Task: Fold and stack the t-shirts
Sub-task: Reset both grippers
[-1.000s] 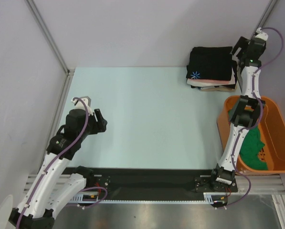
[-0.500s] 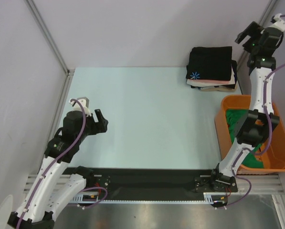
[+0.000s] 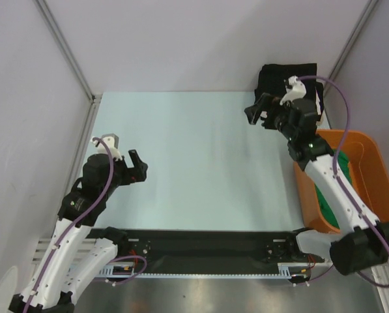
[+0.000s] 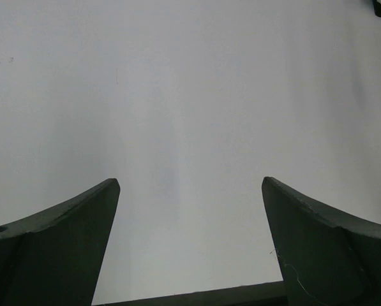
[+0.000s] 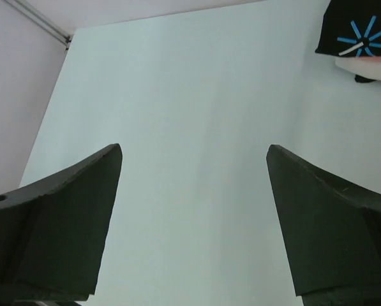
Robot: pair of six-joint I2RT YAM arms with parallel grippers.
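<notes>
A folded black t-shirt tops a stack at the table's back right, partly hidden behind my right arm. In the right wrist view its blue-white starburst mark shows at the top right, with a pale pink shirt edge under it. A green t-shirt lies in the orange tub. My right gripper hovers open and empty over bare table, just left of the stack. My left gripper is open and empty over the table's left side.
The light blue table is walled by pale panels at the left and back. The orange tub stands at the right edge beside my right arm. A black strip runs along the near edge between the arm bases.
My right arm has swung from the back right corner to the left, in front of the stack. My left gripper has opened wider.
</notes>
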